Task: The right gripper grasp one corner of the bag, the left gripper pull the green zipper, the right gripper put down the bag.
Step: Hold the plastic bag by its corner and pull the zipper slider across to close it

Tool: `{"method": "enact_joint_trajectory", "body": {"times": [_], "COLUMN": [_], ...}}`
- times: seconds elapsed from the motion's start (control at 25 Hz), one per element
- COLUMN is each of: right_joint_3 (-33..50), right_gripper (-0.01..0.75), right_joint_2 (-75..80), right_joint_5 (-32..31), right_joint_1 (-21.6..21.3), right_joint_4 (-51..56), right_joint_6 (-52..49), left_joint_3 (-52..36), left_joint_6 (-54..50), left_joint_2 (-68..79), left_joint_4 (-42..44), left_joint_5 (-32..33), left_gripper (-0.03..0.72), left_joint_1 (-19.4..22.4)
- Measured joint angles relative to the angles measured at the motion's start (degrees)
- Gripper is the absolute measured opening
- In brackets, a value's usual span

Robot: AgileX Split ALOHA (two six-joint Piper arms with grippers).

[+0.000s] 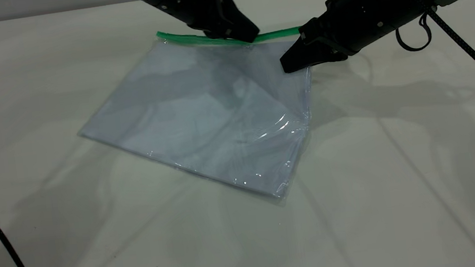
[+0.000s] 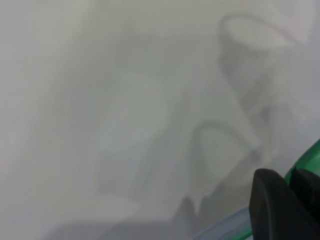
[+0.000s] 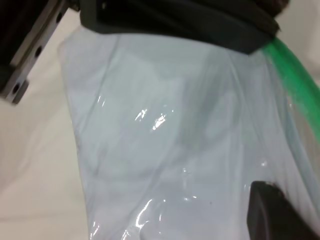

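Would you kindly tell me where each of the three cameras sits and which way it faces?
Exterior view: outside the rig, facing both arms from above the table; shows the bag, the left hand on the green zipper and the right hand at the bag's corner.
Left wrist view: on the left wrist, looking along its dark fingertips at the zipper strip and table.
Right wrist view: on the right wrist, close over the bag, own fingertip in frame.
Shared: all three show the bag and green zipper.

Plain black left gripper [image 1: 248, 37] reaching down from the far side, jaws closed together, cylinder-topped black right gripper [image 1: 290, 63] angling in low, jaws clamping together.
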State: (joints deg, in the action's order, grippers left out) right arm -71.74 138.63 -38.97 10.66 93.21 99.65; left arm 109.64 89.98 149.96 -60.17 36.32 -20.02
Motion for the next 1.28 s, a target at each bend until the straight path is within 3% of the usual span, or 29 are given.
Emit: {"method": "enact_joint_trajectory", "body": {"times": [1.28], "right_joint_3": [0.0], "right_gripper": [0.035], "right_joint_2": [0.0], "right_joint_5": [-1.6], "right_joint_1": [-2.1], "right_joint_4": [-0.7], "right_joint_6": [0.2], "left_joint_3": [0.0], "left_joint_6": [6.0], "left_joint_2": [0.5], "left_joint_4": [1.3], "left_joint_5": [-8.5], "left_gripper": [0.097], "left_joint_1": [13.0]}}
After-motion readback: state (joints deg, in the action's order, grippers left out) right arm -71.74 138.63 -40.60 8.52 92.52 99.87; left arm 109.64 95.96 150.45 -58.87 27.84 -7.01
